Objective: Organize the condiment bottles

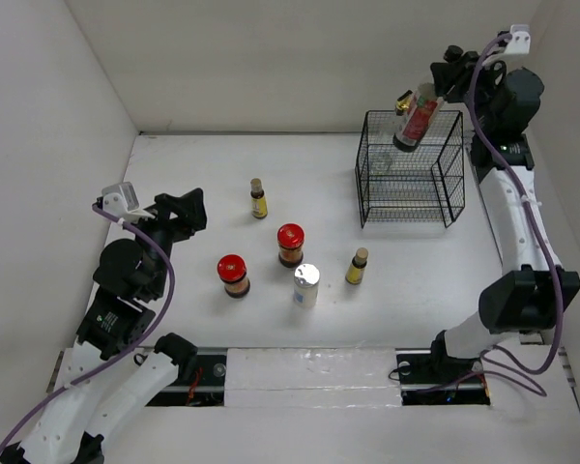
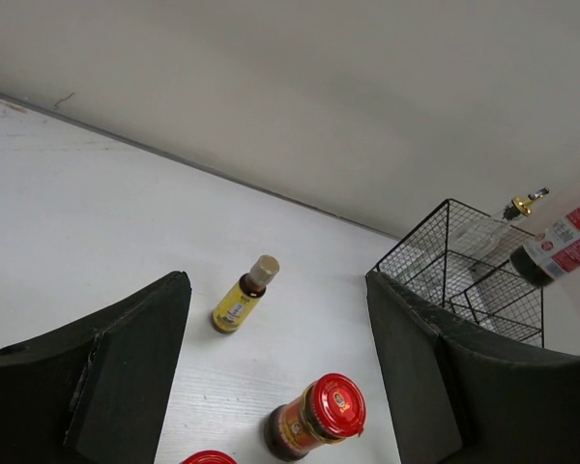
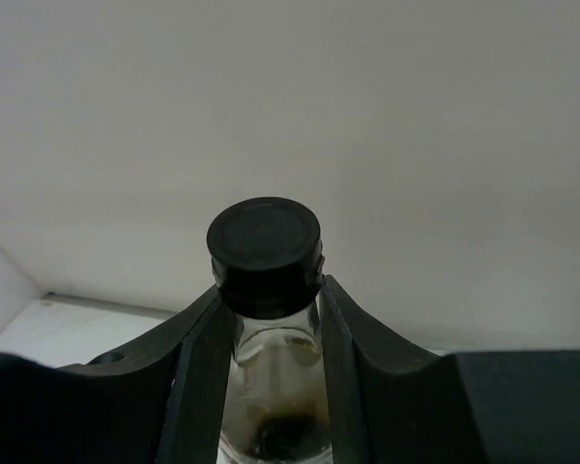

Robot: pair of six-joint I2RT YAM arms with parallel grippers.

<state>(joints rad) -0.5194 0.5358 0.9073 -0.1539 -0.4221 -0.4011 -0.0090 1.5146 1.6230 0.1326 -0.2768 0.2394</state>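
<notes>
The right gripper (image 3: 268, 290) is seen closed on the neck of a dark, red-labelled glass bottle with a round black cap (image 1: 418, 120), just below the cap. This bottle is held tilted in the air over the far side of a black wire basket (image 1: 411, 208), with its base pointed down toward the basket's inside. The basket is set near the far right corner of the white table (image 1: 193, 164). Inside it, toward its left side, a tall clear bottle with a gold spout (image 2: 483, 235) is seen, the spout reaching above the rim.

The left gripper (image 1: 189, 209) is held over the left side of the table, its jaws parted partway with nothing between them.

Five containers are found around the table's middle. A small yellow brown-capped bottle (image 1: 259, 199) is placed farthest back. A red-lidded jar (image 1: 290, 244) is placed nearer, with a second red-lidded jar (image 1: 234, 275) to its near left. A silver-lidded jar (image 1: 305, 286) stands closest to the near edge, and a second small yellow bottle (image 1: 357, 266) is set to its right.
</notes>
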